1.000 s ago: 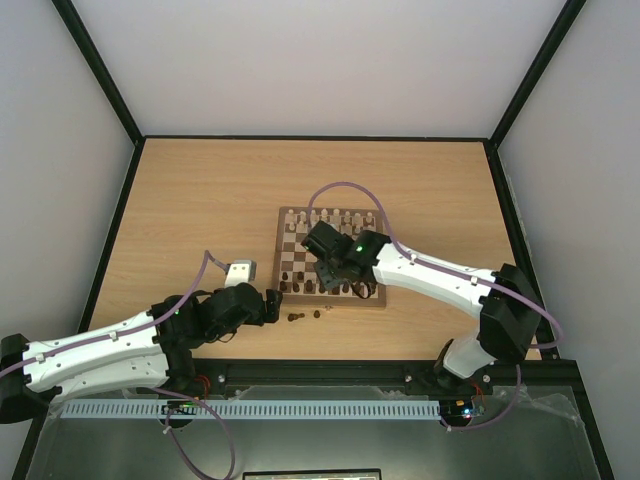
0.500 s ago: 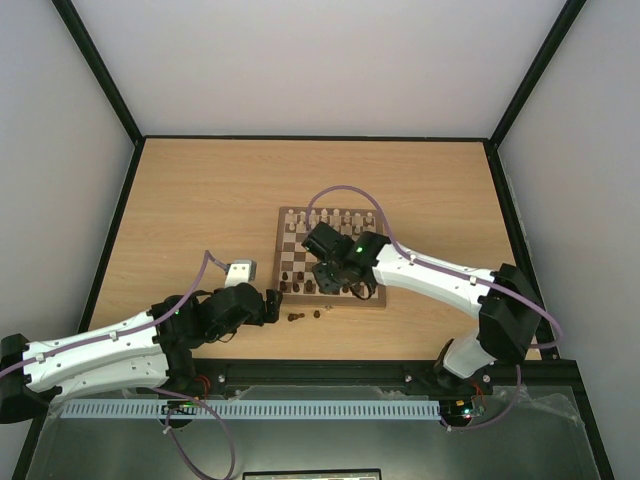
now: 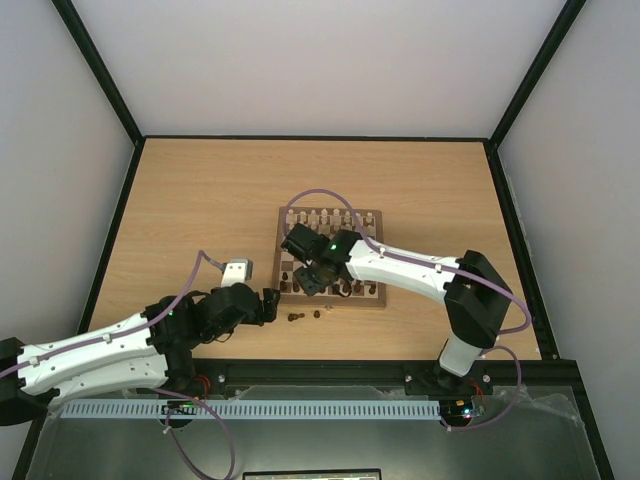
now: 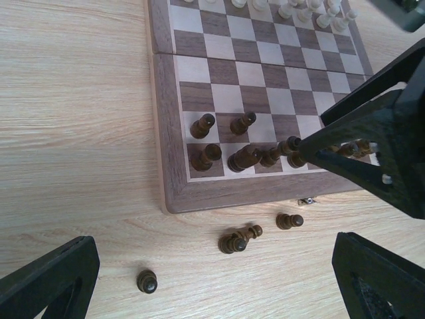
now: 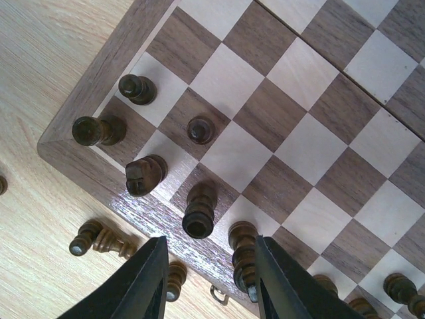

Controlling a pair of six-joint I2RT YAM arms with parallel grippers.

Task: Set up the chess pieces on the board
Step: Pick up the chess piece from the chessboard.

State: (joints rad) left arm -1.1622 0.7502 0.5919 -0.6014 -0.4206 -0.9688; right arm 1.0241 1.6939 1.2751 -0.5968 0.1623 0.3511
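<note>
Right gripper [image 5: 211, 242] parted, empty, beside dark pieces [image 5: 199, 211] at the board [image 5: 226, 80] edge | left gripper [image 4: 216, 246] wide open, empty | risk: I knock standing neighbours over when moving.

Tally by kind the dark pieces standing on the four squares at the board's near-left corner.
Rook: 1
Knight: 1
Pawns: 2
Total: 4

No legible text on any surface
</note>
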